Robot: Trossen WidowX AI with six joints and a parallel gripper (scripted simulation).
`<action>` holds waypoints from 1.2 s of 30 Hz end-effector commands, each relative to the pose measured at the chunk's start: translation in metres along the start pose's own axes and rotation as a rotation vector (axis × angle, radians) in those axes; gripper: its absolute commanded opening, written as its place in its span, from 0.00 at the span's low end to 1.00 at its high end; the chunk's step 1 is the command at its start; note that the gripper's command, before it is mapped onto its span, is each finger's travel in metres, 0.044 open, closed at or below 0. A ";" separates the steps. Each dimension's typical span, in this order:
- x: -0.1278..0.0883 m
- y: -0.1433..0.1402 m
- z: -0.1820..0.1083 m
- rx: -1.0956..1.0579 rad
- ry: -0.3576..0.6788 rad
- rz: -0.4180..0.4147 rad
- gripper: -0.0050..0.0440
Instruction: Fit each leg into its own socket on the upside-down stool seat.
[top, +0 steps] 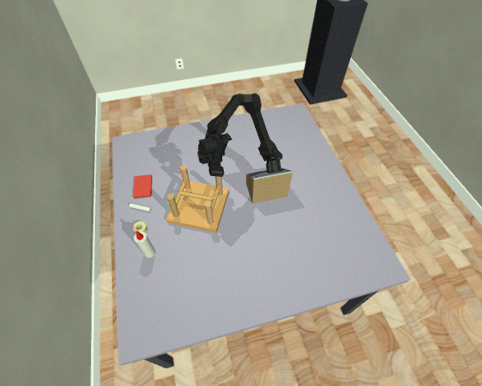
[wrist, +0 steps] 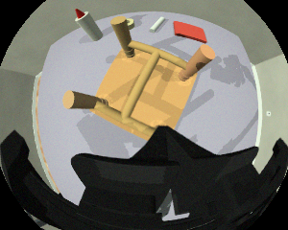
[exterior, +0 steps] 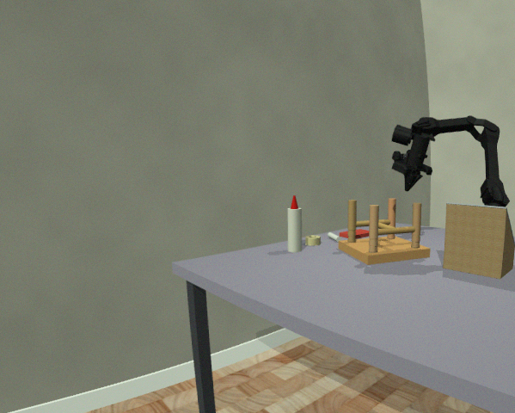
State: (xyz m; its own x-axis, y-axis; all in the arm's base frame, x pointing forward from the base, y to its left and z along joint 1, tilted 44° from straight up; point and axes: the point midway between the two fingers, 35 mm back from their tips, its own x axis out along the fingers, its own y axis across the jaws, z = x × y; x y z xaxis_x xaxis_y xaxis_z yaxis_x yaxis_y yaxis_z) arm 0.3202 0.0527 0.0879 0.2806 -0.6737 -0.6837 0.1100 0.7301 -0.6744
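Observation:
The stool seat (top: 191, 215) (exterior: 397, 255) (wrist: 117, 72) lies flat, upside down. Four legs stand upright on it: front left (top: 172, 205) (exterior: 352, 219) (wrist: 122, 35), front right (top: 208, 211) (exterior: 373, 229) (wrist: 84, 100), the redder back left (top: 185, 176) (exterior: 391, 213) (wrist: 199, 62) and back right (top: 219, 185) (exterior: 416, 224), which my fingers hide in the wrist view. Rings show at some leg bases; whether every shoulder touches the seat is too small to tell. My gripper (top: 216, 172) (exterior: 407, 189) (wrist: 162, 129) is shut and empty, above the back right leg's height with a gap.
Rails (top: 197, 195) (exterior: 395, 231) (wrist: 141, 86) join the legs. A tan block (top: 270, 187) (exterior: 474, 240) stands by the arm's base. Left of the stool are a red box (top: 142, 186), a white stick (top: 139, 207), a pale ring (top: 144, 227) and an upright glue bottle (top: 146, 247) (exterior: 294, 229).

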 end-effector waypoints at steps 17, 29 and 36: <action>0.042 0.062 0.152 -0.044 -0.013 0.041 0.10; 0.069 0.078 0.185 -0.063 -0.024 0.047 0.10; 0.069 0.078 0.185 -0.063 -0.024 0.047 0.10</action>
State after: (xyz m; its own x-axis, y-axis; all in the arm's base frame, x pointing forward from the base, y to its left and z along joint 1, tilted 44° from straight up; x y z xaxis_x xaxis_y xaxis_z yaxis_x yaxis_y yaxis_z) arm 0.5240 0.0861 0.0461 0.3178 -0.6328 -0.7061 0.0475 0.7544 -0.6547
